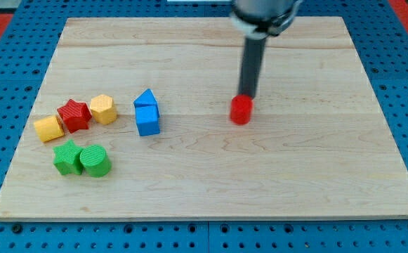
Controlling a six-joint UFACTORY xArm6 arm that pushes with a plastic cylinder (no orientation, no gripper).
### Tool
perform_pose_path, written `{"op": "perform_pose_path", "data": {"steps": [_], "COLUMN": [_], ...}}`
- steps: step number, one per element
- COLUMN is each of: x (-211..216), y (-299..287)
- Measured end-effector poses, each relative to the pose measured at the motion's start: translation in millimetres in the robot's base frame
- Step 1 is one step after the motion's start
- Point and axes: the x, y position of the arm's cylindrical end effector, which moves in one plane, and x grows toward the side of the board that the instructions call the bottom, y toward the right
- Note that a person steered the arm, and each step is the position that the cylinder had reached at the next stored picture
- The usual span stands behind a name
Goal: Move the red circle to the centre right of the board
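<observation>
The red circle (pixel 241 110) is a small red cylinder a little right of the board's middle. My tip (pixel 248 96) is the lower end of the dark rod that comes down from the view's top. It sits just above and slightly right of the red circle, touching or nearly touching its upper edge. The wooden board (pixel 316 183) fills most of the view.
At the view's left lie a blue triangle (pixel 145 98) above a blue cube (pixel 147 119), a yellow hexagon (pixel 103 108), a red star (pixel 74 115), a yellow block (pixel 49 128), a green star (pixel 67 157) and a green cylinder (pixel 95 161).
</observation>
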Motion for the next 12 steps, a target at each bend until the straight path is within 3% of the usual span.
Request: {"op": "perform_pose_path", "data": {"steps": [2, 3, 4, 6, 7, 8, 9, 11, 12], "x": [106.8, 139.9, 194.1, 129.3, 123.7, 169.6, 178.8, 125.9, 159.8], "y": [-38.3, -127.7, -115.7, -64.2, -44.0, -122.9, -57.5, -10.9, -1.5]}}
